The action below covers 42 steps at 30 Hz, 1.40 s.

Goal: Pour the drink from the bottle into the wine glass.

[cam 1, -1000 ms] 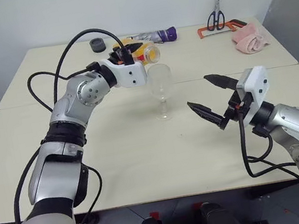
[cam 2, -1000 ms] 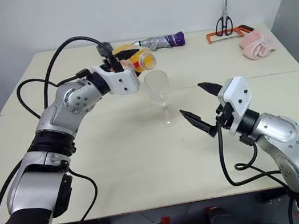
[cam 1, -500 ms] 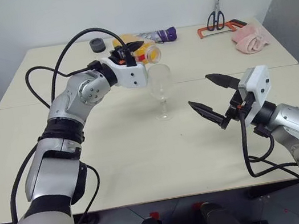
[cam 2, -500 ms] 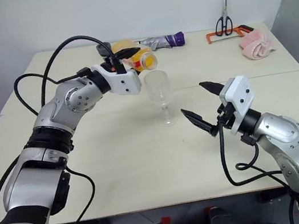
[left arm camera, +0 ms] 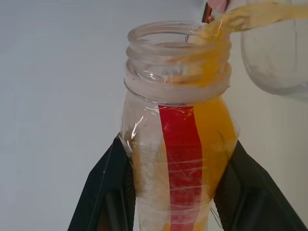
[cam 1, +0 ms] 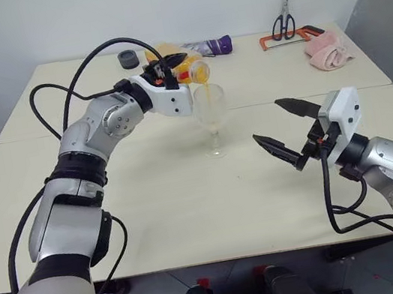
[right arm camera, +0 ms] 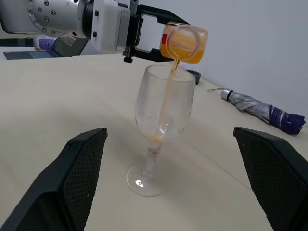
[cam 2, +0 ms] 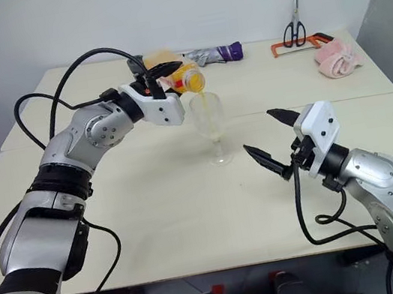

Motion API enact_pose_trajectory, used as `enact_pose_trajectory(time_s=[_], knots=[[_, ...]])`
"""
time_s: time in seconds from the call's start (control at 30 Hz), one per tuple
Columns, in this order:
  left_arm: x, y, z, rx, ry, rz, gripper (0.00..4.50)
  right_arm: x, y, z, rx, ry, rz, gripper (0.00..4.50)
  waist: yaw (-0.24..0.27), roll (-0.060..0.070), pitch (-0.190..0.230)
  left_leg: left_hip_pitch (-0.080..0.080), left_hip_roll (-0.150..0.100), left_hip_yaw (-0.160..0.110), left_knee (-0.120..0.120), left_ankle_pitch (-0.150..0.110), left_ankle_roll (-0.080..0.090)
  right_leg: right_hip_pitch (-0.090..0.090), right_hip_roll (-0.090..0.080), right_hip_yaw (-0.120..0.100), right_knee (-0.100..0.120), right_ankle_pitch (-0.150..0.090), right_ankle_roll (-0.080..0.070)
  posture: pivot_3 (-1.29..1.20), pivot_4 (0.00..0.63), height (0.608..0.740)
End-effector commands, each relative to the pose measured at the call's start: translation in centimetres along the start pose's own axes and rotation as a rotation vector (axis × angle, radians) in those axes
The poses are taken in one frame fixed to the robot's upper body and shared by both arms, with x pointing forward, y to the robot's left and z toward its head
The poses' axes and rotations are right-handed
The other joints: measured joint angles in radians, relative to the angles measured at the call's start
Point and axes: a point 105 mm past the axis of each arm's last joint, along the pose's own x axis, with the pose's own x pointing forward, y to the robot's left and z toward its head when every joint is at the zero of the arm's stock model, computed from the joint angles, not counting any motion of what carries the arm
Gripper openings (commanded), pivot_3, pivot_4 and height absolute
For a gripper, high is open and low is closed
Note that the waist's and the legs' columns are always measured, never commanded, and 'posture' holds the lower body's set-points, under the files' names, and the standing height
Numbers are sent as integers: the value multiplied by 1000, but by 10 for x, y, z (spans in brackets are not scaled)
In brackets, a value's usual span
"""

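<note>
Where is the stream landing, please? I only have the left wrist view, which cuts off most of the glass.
Observer: Inside the rim of the wine glass; a little of the drink lies pooled at the bottom of the bowl.
Operator: Thank you. Is the glass standing safely?
Observer: It stands upright on its foot on the table, with nothing holding it.
Operator: And where is the right claw?
Observer: The right claw is open and empty, off to the glass's right, clear of it.

Tipped uncapped bottle (cam 1: 195, 72) streams orange drink (right arm camera: 168, 96) into the upright wine glass (cam 1: 211, 120).
</note>
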Motion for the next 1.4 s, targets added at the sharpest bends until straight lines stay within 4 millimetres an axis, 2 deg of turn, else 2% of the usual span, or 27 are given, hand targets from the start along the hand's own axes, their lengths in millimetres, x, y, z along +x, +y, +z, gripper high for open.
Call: enact_pose_trajectory(time_s=[0.03,0.7,1.0,1.4], knots=[[1,30,4,52,-26,87,1713,-2,2,15,-46,-56,11,4500,0,0,0,0,0,0,0,0,0,0,0,0,0,0,0,0,150,740],[2,37,8,82,-41,100,1713,-6,3,15,-25,-55,15,4500,0,0,0,0,0,0,1,0,0,0,0,0,2,0,0,0,150,740],[2,39,9,91,-46,98,1713,-12,-4,20,-14,-86,-13,4500,0,0,0,1,0,1,1,0,0,0,0,1,3,0,0,0,150,740],[1,40,8,99,-44,95,1713,-12,5,22,-13,-83,39,4500,0,0,0,1,0,1,2,0,0,0,0,1,4,0,0,0,150,740]])
